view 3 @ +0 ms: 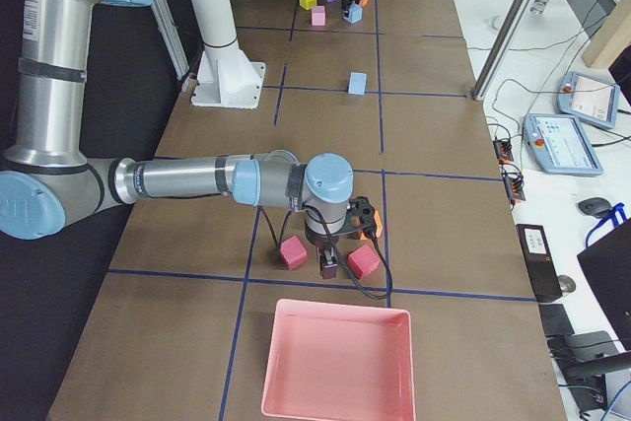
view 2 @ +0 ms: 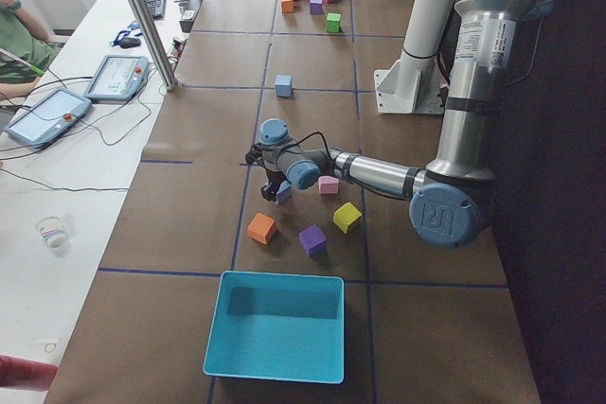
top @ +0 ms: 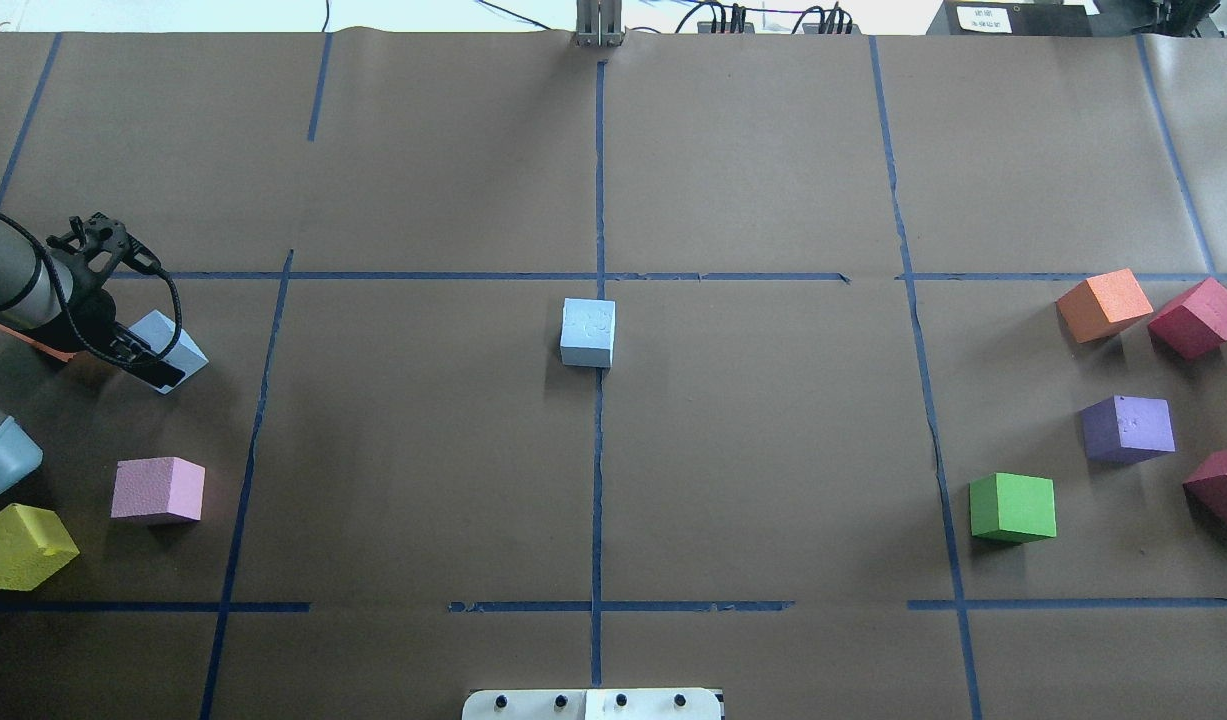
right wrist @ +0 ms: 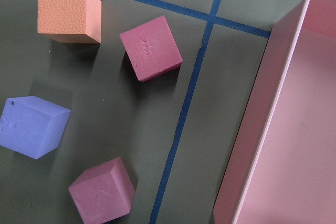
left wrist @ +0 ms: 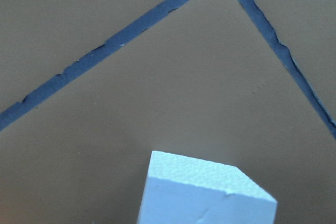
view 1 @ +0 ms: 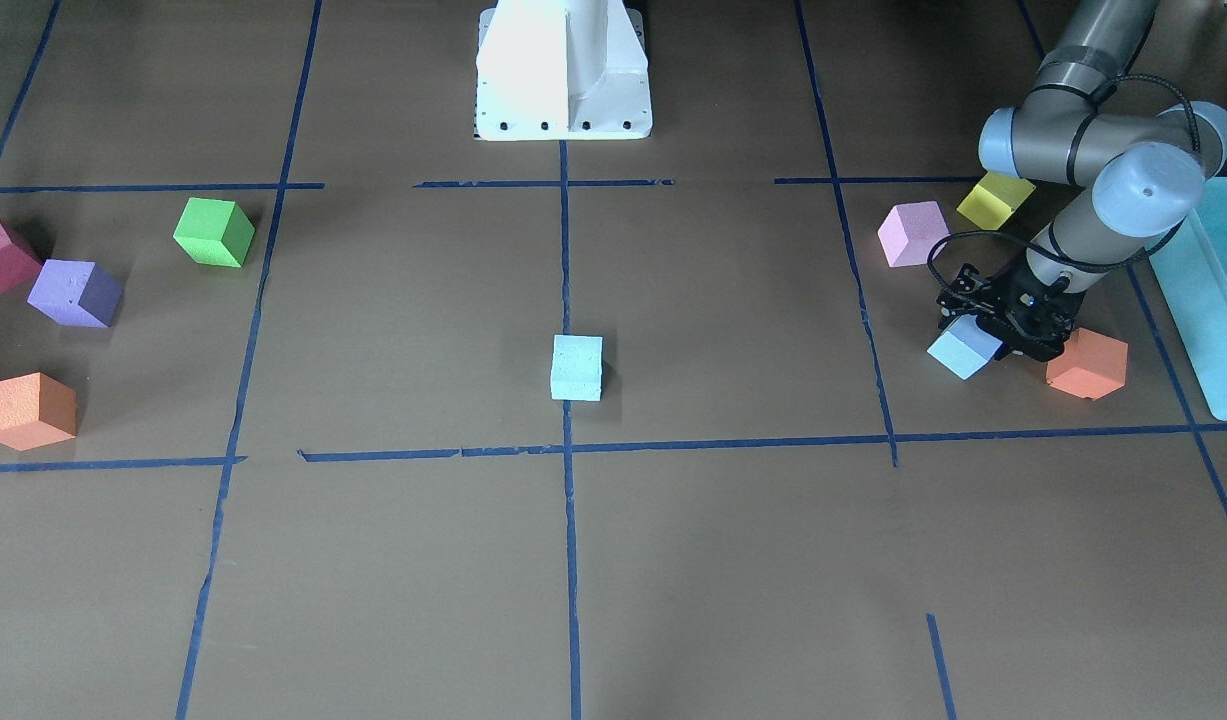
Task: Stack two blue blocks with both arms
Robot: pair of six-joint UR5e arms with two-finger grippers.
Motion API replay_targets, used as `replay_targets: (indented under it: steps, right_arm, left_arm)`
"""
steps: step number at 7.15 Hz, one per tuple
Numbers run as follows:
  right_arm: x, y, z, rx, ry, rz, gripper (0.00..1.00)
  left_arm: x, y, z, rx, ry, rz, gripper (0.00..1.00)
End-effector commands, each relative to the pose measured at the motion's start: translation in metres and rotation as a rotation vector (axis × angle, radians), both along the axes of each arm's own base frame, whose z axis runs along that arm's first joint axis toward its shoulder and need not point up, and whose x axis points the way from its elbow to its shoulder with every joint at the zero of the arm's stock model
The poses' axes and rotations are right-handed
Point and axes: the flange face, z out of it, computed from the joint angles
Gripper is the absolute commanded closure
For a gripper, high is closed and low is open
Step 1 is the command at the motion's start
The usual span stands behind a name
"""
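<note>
Left tool was clamped shut on a tilted blue block, just beside an orange cube. Second blue block sat alone at worktop centre. Right tool hung between red cubes; couldn't tell how open it was.

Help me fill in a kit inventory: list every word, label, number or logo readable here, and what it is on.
No text can be read in full.
White label on the black box: print too small to read.
Tablet screens: too blurred to read.
Round emblem on the left arm: too blurred to read.
Both blue blocks: no text.
</note>
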Motion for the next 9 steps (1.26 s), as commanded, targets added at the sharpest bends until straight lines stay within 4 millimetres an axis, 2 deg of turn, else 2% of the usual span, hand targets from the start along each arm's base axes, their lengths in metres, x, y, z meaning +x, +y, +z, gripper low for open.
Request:
replay_targets:
  steps: [1, 3, 5, 6, 7, 8, 9]
  right_arm:
    - [0.0, 0.0, 0.0, -0.001, 0.0, 0.001, 0.0]
    - [0.0, 0.0, 0.0, -0.002, 0.0, 0.002, 0.0]
    - [0.0, 0.0, 0.0, -0.002, -0.001, 0.002, 0.0]
    - [0.0, 0.0, 0.0, -0.002, -0.001, 0.002, 0.0]
    - [0.0, 0.0, 0.0, -0.002, -0.001, 0.002, 0.0]
    - [0.0, 0.0, 0.001, -0.003, -0.001, 0.002, 0.0]
    - [0.0, 0.0, 0.001, -0.003, -0.001, 0.002, 0.0]
  left_arm:
    - [0.005, -0.005, -0.015, 0.015, 0.016, 0.001, 0.55]
    - [0.007, -0.016, -0.065, 0.025, 0.057, -0.044, 0.56]
    - [0.03, -0.041, -0.149, -0.22, 0.119, -0.286, 0.53]
    - [0.053, -0.05, -0.197, -0.346, 0.144, -0.393, 0.52]
    - [0.106, -0.034, -0.239, -0.43, 0.112, -0.445, 0.52]
    - [0.157, -0.018, -0.301, -0.449, 0.07, -0.48, 0.52]
    - [0.192, -0.001, -0.359, -0.47, 0.023, -0.481, 0.51]
